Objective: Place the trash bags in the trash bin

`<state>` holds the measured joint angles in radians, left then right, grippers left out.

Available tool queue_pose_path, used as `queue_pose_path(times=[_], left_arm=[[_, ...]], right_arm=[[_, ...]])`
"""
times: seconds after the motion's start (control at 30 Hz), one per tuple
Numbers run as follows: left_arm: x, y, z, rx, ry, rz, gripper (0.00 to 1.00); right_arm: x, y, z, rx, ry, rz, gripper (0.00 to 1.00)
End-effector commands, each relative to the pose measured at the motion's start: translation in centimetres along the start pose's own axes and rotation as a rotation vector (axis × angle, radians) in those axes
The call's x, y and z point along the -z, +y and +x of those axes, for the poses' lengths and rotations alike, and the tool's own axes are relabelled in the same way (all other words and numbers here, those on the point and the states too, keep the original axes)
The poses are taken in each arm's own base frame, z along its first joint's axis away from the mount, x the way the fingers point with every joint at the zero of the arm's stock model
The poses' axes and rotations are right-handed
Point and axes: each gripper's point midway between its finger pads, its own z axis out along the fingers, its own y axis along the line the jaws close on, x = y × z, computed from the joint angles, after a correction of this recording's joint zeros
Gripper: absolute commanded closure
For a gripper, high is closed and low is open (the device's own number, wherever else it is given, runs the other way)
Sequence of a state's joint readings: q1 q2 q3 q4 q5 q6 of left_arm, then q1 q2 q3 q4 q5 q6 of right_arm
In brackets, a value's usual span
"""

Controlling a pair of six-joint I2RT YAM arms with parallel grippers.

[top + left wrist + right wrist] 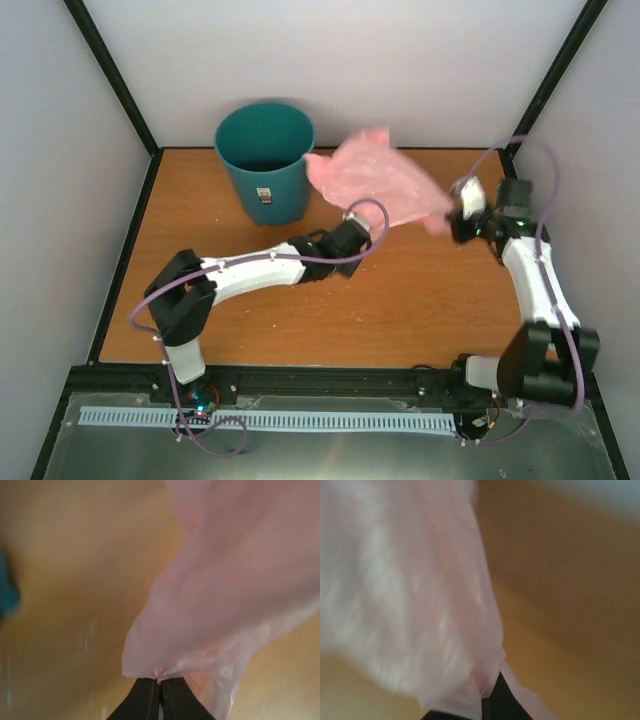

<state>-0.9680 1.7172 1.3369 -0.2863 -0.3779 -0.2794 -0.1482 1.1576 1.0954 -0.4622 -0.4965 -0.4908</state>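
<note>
The pink trash bag [375, 178] hangs stretched above the table between both grippers, just right of the teal trash bin [265, 160], which stands upright at the back left with its white label facing me. My left gripper [352, 218] is shut on the bag's lower edge; in the left wrist view its black fingertips [150, 695] pinch the plastic [230, 580]. My right gripper [455, 218] is shut on the bag's right corner; in the right wrist view the bag [410, 595] covers most of its fingers [502, 705].
The wooden table [400, 310] is bounded by white walls and black frame posts. The bin's edge shows as a teal blur in the left wrist view [7, 595].
</note>
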Motion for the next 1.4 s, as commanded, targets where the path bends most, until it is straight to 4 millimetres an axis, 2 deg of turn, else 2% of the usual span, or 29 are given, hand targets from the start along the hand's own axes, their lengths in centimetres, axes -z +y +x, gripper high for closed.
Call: queue_pose_path(times=[0.0,0.07,0.13,0.17,0.23,0.3,0.33,0.37,0.4,0.43,0.5,0.53,0.57,0.6,0.63,0.7,0.73,0.8,0.87,0.93,0.97,1.0,1.03,1.07,1.13,1.23,1.27,1.33,1.37], left_arm=[[13.4,0.0,-10.8,0.032,-0.245,0.046,0.99],[22.0,0.0,-18.5,0.062,-0.463,0.127,0.99],[29.7,0.0,-24.1,0.088,-0.654,0.245,0.99],[32.3,-0.5,-25.5,0.082,-0.723,0.307,0.99],[34.8,-1.8,-26.0,0.045,-0.804,0.421,0.99],[32.9,-3.1,-23.9,0.019,-0.783,0.462,0.99],[29.7,-3.7,-21.7,0.009,-0.713,0.436,0.99],[25.2,-3.8,-18.6,-0.001,-0.605,0.355,0.99],[18.9,-3.8,-13.9,-0.025,-0.450,0.242,0.99],[13.3,-2.8,-8.8,-0.043,-0.293,0.127,0.99],[4.7,-1.1,2.6,-0.008,0.036,0.052,0.99],[2.7,-0.8,6.4,0.007,0.139,0.079,1.00],[1.9,-0.8,8.5,0.014,0.187,0.101,0.99],[2.1,-0.7,8.5,0.003,0.189,0.104,0.99],[3.2,-0.7,6.4,-0.004,0.148,0.110,0.99],[7.5,-0.4,-1.4,-0.013,-0.015,0.121,0.99],[10.9,-0.2,-6.6,-0.012,-0.134,0.136,0.99],[19.2,0.3,-16.4,0.017,-0.380,0.188,0.99],[28.5,0.6,-24.1,0.044,-0.619,0.257,0.99],[37.7,0.5,-28.8,0.047,-0.850,0.355,0.99],[39.7,0.0,-29.2,0.038,-0.897,0.415,0.99],[39.9,-0.6,-28.9,0.030,-0.903,0.456,0.99],[39.2,-1.0,-28.1,0.021,-0.885,0.467,0.99],[36.0,-1.6,-26.2,0.006,-0.815,0.438,0.99],[26.7,-2.3,-20.4,-0.003,-0.644,0.303,0.99],[11.3,-2.0,-6.7,0.016,-0.315,0.132,0.99],[7.7,-1.8,-2.2,0.031,-0.201,0.125,0.99],[3.7,-1.7,3.9,0.031,-0.049,0.123,0.99],[3.4,-1.7,4.4,0.016,-0.029,0.117,0.99]], right_arm=[[7.4,6.6,-2.6,-0.070,-0.038,-0.208,0.97],[14.4,7.1,-11.8,0.024,-0.242,-0.172,0.97],[21.2,7.6,-18.9,0.094,-0.393,-0.114,0.97],[24.5,8.0,-21.8,0.134,-0.470,-0.076,0.97],[29.5,9.4,-25.0,0.226,-0.604,-0.018,0.97],[31.1,10.3,-24.8,0.268,-0.683,0.033,0.97],[29.9,9.9,-23.4,0.259,-0.691,0.052,0.97],[26.9,9.0,-20.8,0.230,-0.657,0.068,0.97],[20.3,7.1,-15.3,0.153,-0.520,0.058,0.97],[15.2,4.8,-10.2,0.100,-0.376,0.116,0.97],[5.7,1.8,2.4,0.021,0.005,0.154,0.97],[2.9,1.7,7.6,-0.010,0.177,0.116,0.97],[1.2,2.8,11.3,-0.053,0.295,0.025,0.97],[0.8,3.9,12.5,-0.104,0.338,-0.058,0.97],[1.0,5.1,11.7,-0.145,0.330,-0.135,0.97],[3.5,5.2,5.0,-0.171,0.199,-0.178,0.97],[6.0,4.6,-0.3,-0.147,0.095,-0.163,0.97],[12.3,3.8,-11.1,-0.065,-0.117,-0.117,0.97],[20.0,3.2,-21.2,0.048,-0.328,-0.014,0.97],[27.9,4.4,-27.6,0.170,-0.536,0.107,0.97],[30.9,5.5,-29.1,0.226,-0.622,0.148,0.97],[32.6,6.5,-29.5,0.256,-0.667,0.162,0.97],[30.4,6.4,-27.9,0.219,-0.625,0.114,0.97],[28.1,6.5,-25.9,0.200,-0.598,0.070,0.97],[21.2,5.9,-18.8,0.126,-0.498,0.022,0.97],[8.2,3.7,-2.6,-0.026,-0.164,0.035,0.97],[4.9,3.7,2.9,-0.057,-0.036,0.025,0.97],[1.6,4.9,9.9,-0.108,0.133,-0.033,0.97],[1.3,5.5,10.6,-0.116,0.157,-0.067,0.97]])
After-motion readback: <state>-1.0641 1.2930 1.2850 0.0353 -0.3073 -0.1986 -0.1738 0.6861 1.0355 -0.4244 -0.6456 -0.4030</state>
